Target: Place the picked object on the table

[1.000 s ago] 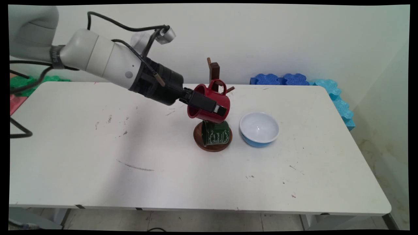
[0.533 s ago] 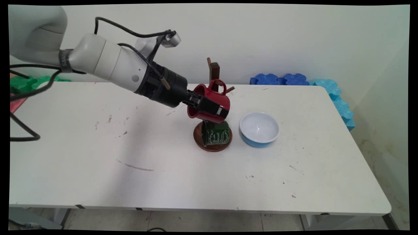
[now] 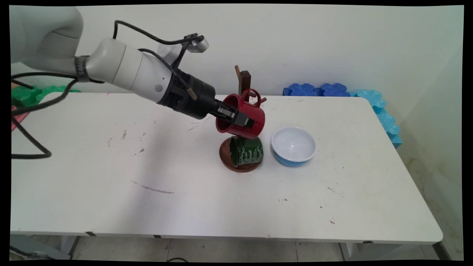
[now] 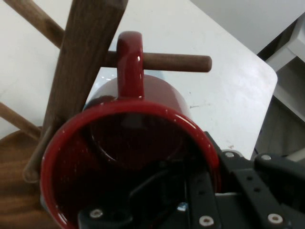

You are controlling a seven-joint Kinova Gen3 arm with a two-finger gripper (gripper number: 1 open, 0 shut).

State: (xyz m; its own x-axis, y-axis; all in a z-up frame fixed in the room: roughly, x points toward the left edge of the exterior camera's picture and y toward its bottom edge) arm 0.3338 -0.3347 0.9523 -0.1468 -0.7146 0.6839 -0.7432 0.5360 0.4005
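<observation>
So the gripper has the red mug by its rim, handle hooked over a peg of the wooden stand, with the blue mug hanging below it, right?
Nearly. The mug hanging below is green, not blue, as the main view shows. The rest holds: the gripper clamps the red mug by its rim, handle over a peg of the wooden stand.

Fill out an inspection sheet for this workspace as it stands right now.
Surface: white table, scuffed and marked in places.
Things: red mug tilted in the gripper, its handle looped over a peg of the wooden mug tree; green mug hanging low over the tree's round base; blue bowl with a white inside, beside the tree.
Clutter: nothing seen.
Gripper: gripper shut on the red mug's wall, one finger inside and one outside.
Cables: black cables loop above the wrist and hang at the left.
Surroundings: pale wall; blue foam pieces behind the table, green ones at left.
</observation>
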